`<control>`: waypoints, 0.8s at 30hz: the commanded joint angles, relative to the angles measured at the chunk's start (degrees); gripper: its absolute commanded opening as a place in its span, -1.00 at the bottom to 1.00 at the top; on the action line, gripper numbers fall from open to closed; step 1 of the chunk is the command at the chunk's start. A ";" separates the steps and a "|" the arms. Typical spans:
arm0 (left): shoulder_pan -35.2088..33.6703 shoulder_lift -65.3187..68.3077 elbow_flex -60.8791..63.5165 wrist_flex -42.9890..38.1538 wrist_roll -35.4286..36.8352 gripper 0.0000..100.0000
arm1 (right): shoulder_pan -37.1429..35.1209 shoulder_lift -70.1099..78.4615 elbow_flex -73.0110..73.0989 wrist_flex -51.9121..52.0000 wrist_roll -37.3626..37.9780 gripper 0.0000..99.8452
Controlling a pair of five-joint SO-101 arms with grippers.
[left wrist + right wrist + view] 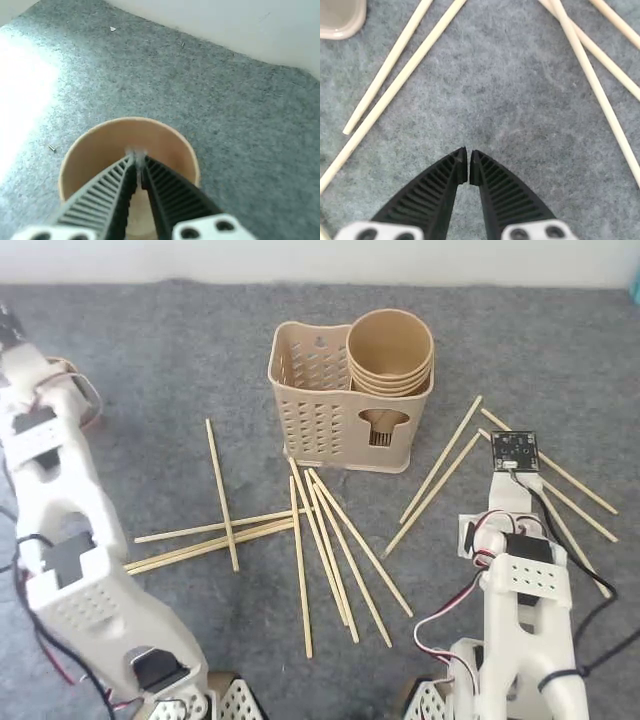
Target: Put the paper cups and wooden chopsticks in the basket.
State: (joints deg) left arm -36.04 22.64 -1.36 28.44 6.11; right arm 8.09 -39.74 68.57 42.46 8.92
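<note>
A loose paper cup [100,145] stands upright on the grey carpet. My left gripper [136,165] is shut just above its open mouth, with the tips over the inside. In the high view this arm [45,440] stretches toward the far left edge. The beige basket [320,410] holds several stacked paper cups [390,345] in its right compartment. Wooden chopsticks [330,540] lie scattered in front of the basket, and more chopsticks [440,475] lie to its right. My right gripper [469,167] is shut over bare carpet, between a chopstick pair [395,85] and another chopstick [592,80].
The right arm [520,570] stands at the front right, among the right-hand chopsticks. A corner of the basket [340,20] lies close to it in the right wrist view. Pale wall borders the carpet at the back [320,260].
</note>
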 commanded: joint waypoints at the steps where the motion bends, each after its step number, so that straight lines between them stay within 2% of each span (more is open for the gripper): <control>1: -0.70 -1.93 -7.69 7.56 0.70 -0.97 | -0.57 -1.63 -0.70 -0.75 0.97 -0.93; 6: -0.79 -4.57 -14.29 21.45 0.44 -0.91 | -0.57 -1.63 -0.62 -0.84 0.97 -0.93; 12: 0.53 -4.13 -23.87 39.91 0.70 -0.52 | -0.57 -1.63 -0.62 -0.66 0.97 -0.93; 16: 0.62 -1.05 -29.76 43.69 0.70 -0.55 | -0.48 -1.80 -0.62 -0.40 0.97 -0.93; 24: 0.62 10.64 -39.43 44.66 0.18 -0.58 | -0.48 -2.07 -0.62 -0.31 0.97 -0.93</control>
State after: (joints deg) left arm -35.87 31.08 -35.47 72.92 6.29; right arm 8.18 -39.74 68.57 42.46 8.92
